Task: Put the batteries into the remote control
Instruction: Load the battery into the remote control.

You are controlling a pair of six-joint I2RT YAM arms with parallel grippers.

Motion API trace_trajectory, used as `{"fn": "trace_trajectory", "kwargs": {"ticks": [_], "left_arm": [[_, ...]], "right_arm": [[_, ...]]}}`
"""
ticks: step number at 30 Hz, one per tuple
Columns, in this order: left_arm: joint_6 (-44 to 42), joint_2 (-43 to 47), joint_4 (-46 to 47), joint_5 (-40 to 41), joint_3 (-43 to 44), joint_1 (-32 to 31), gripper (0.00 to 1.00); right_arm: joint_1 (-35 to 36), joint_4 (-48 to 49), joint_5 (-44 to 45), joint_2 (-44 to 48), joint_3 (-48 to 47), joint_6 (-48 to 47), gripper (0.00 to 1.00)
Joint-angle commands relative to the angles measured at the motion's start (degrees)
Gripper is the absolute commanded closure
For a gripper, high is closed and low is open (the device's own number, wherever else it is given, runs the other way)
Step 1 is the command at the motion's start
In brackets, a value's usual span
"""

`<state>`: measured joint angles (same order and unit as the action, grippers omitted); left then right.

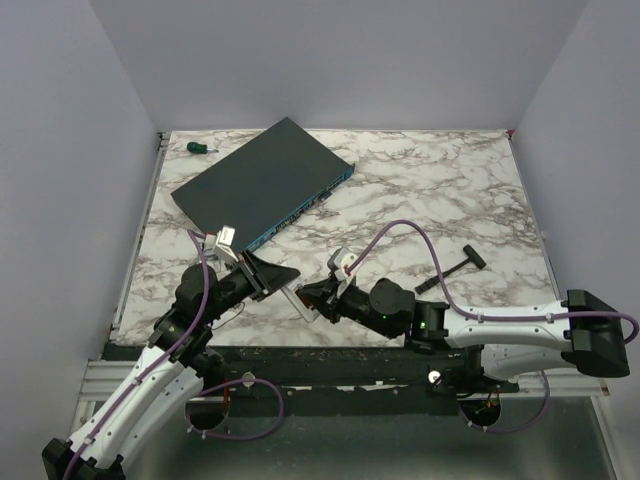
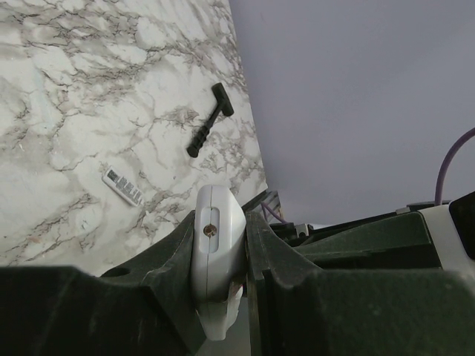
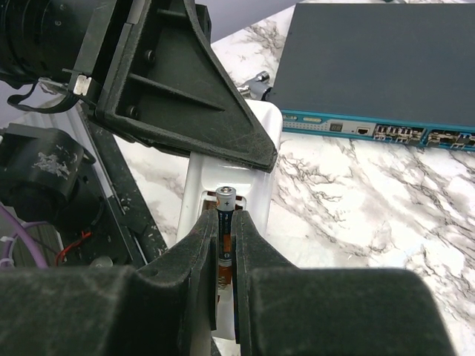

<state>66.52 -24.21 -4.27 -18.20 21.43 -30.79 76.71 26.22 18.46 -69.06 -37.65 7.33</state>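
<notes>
Left fingers pinch the remote control steady; right fingers (pinching a battery) should push it in squarely, without tilting

White arms, black joints and jaws (purple cables alongside)

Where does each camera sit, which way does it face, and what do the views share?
Top external: above and behind the bases, looking down on the marble table; both arms, left gripper and right gripper close together.
Left wrist: on the left arm, facing past its fingers, shut on the slim white plastic remote control, towards a black T-shaped tool.
Right wrist: on the right arm, facing past its fingers, shut on a small battery, towards a big dark flat box with blue edge.
Shared: all show the remote control.
</notes>
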Motion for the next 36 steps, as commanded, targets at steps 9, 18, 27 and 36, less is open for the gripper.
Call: {"fn": "trace_trajectory", "kwargs": {"ticks": [9,18,27,36], "left_arm": [[-0.08,1.65,0.57,-0.66,1.29,0.21,1.00],[0.01,2.04,0.32,-0.45,1.05,0.20,1.00],[-0.08,1.66,0.41,-0.45,1.20,0.21,1.00],[-0.92,0.52,0.49,-1.18,1.45,0.25,1.00]], "right_arm": [[-0.02,-6.13,3.68,-2.36,-0.94,-1.78,0.84],[0.00,-6.75,3.89,-2.32,-1.06,-1.63,0.74],[0.02,-7.30,4.22,-2.88,-1.29,-2.03,0.72],[0.02,-3.82,2.66,-0.61,0.78,-1.68,0.65]]}}
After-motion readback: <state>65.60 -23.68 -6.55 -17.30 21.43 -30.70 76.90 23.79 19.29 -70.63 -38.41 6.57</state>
